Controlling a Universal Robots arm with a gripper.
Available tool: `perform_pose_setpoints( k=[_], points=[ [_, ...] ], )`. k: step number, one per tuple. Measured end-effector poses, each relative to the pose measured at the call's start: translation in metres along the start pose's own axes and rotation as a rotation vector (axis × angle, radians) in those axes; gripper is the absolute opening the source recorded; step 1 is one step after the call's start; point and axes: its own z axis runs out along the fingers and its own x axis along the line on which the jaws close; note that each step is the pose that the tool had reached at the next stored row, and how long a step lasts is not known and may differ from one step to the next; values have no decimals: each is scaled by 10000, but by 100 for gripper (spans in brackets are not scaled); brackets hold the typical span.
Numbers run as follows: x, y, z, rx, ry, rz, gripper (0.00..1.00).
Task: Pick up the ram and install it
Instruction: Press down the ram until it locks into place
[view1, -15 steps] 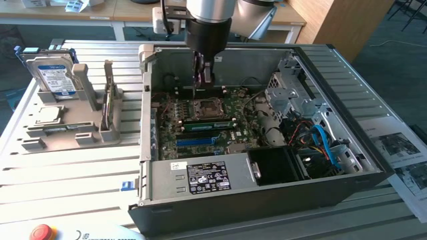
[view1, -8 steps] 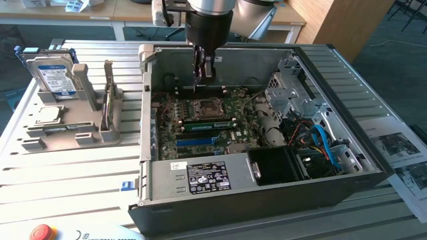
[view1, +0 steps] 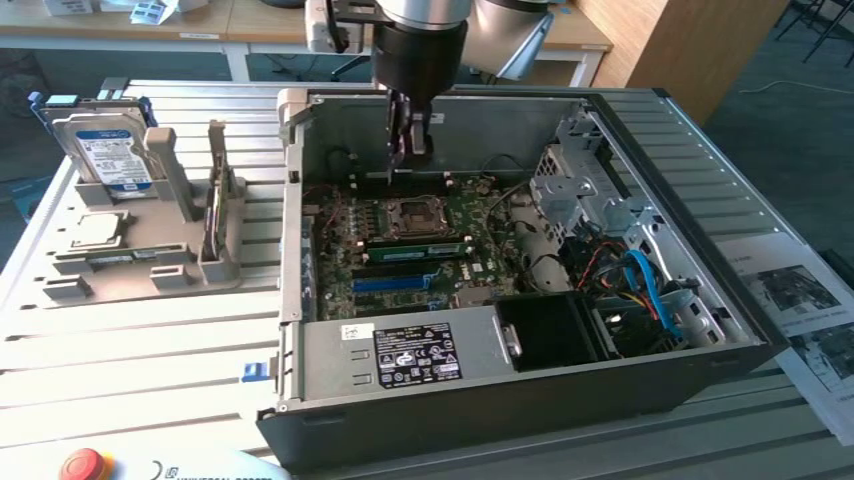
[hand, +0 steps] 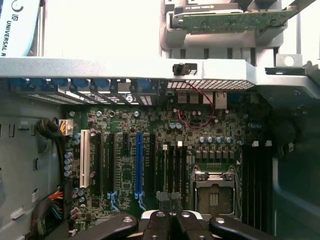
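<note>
The ram (hand: 230, 19), a long thin green circuit-board stick, rests tilted in a grey slotted holder (view1: 220, 200) on the rack outside the open computer case, on the exterior view's left. My gripper (view1: 407, 150) hangs inside the case above the motherboard (hand: 120, 165), well away from the ram. Its fingers are shut together with nothing between them. In the wrist view my gripper (hand: 170, 225) hovers over the dark slots beside the CPU socket (hand: 215, 192).
The case walls (view1: 287, 200) ring the motherboard, with a drive cage (view1: 587, 190) and cables on the exterior view's right. A green stick (view1: 420, 247) stands in a slot near the socket. The rack also holds a hard drive (view1: 114, 150) and a silver chip (view1: 100, 230).
</note>
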Motion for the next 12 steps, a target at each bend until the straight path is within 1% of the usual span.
perform_pose_setpoints(
  k=[3,12],
  points=[
    [-1,-62,-1,1,-2,0,11],
    [-4,-296,-9,0,-2,1,11]
  ],
)
